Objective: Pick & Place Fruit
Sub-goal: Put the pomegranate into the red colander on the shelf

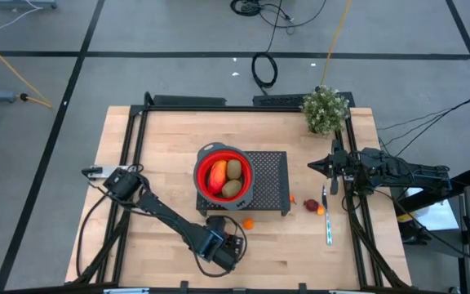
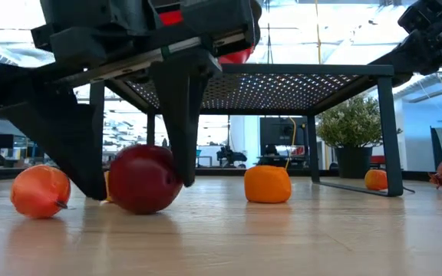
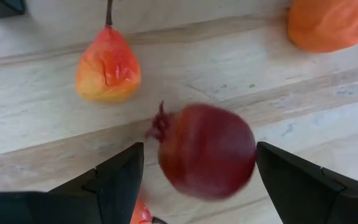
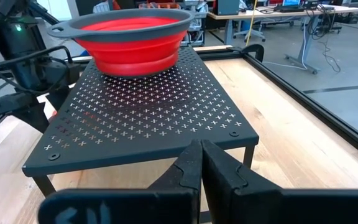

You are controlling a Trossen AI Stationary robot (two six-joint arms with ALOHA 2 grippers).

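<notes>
Low view: wooden table [image 2: 282,238], lab behind; left pincer [image 3: 197,180] spread around dark red fruit [image 3: 205,151].

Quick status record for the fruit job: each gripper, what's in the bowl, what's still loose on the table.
left gripper: open, down at the table's front, fingers either side of a dark red fruit, not closed on it
right gripper: shut, waiting at the table's right edge
red bowl: on the black perforated rack; holds two brown ovals and a red-orange-yellow piece
loose fruit: orange ball, orange-red pear-shaped piece, another dark red fruit right of the rack
</notes>
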